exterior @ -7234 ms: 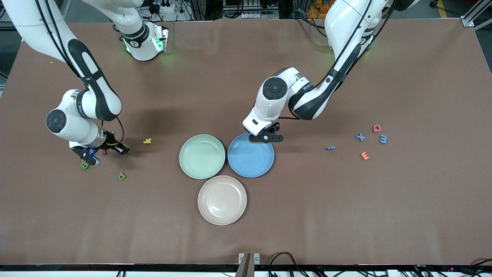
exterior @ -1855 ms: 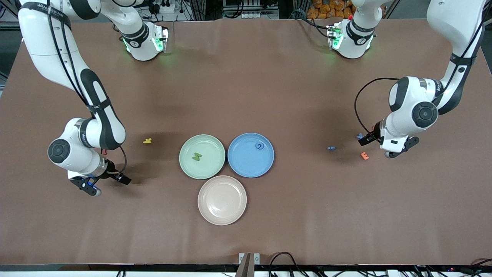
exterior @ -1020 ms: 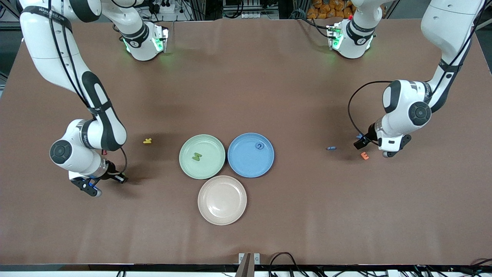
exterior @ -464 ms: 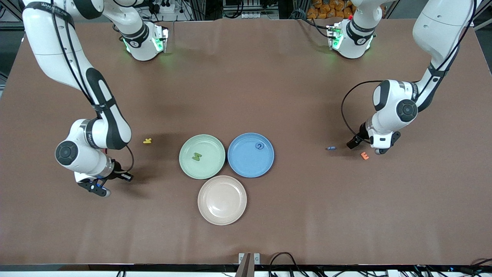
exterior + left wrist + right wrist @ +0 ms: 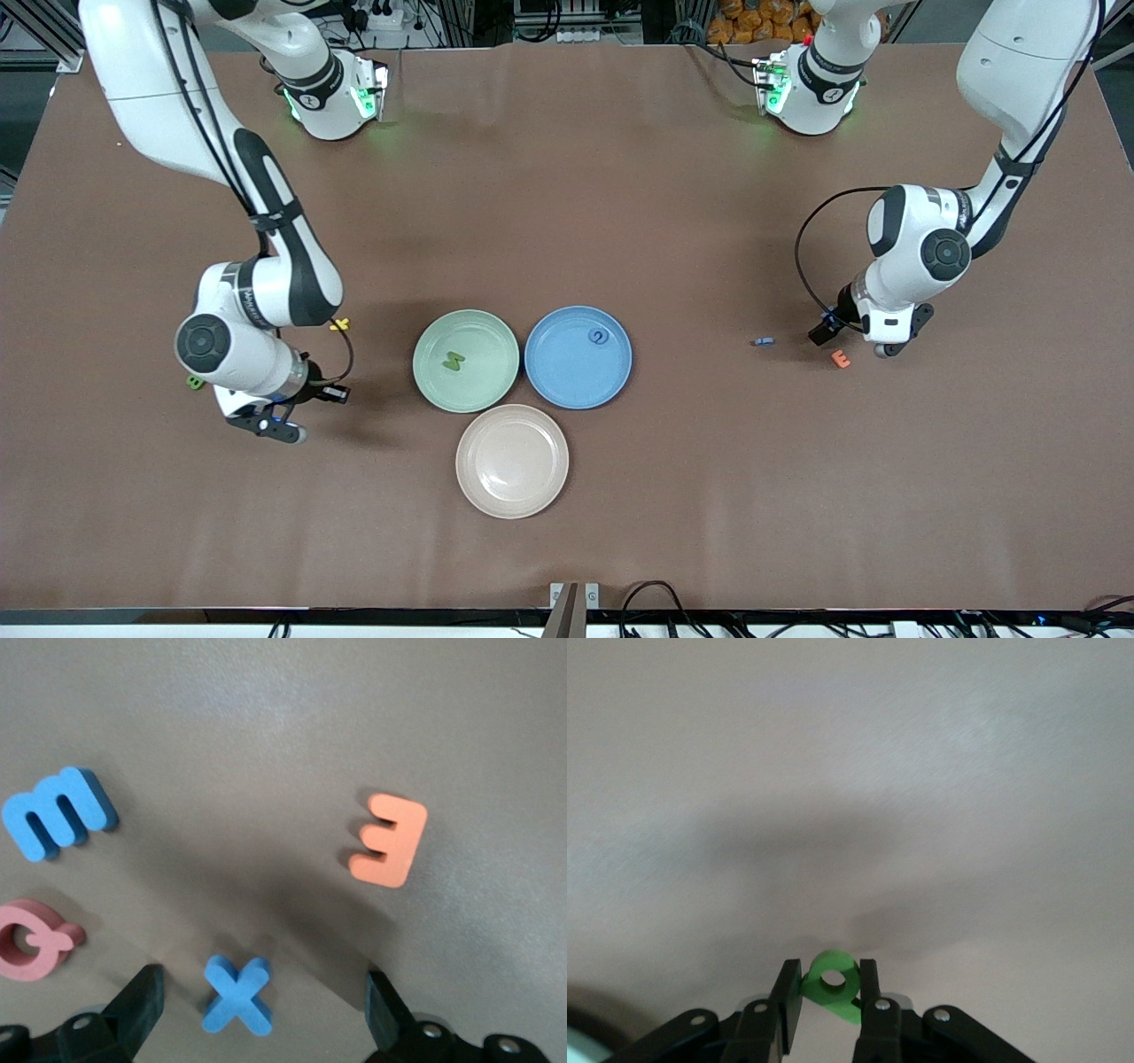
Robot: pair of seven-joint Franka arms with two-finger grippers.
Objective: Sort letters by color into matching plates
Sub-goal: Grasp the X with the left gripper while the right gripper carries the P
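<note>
One green letter (image 5: pixel 454 361) sits in my green plate (image 5: pixel 466 392), one blue (image 5: pixel 599 336) in the blue plate (image 5: pixel 578 383), mid-frame. My right gripper (image 5: pixel 824 1010) clamps a green letter (image 5: pixel 829 981) lower-left; my left gripper (image 5: pixel 257 1014) gapes over blue X (image 5: pixel 236 994), right side.

I'm working in a robotics lab. Two white Franka arms are bolted at the top edge of a wide brown tabletop (image 5: pixel 567 221), their bases (image 5: pixel 332 97) glowing with green status lights. Along the top of the frame I see power strips (image 5: pixel 376 16), bundled cables and aluminium framing (image 5: pixel 1094 31). More black cables (image 5: pixel 651 595) and a small bracket sit at the bottom edge. The tabletop wears a plain paper-like covering, nothing domestic about it.
</note>
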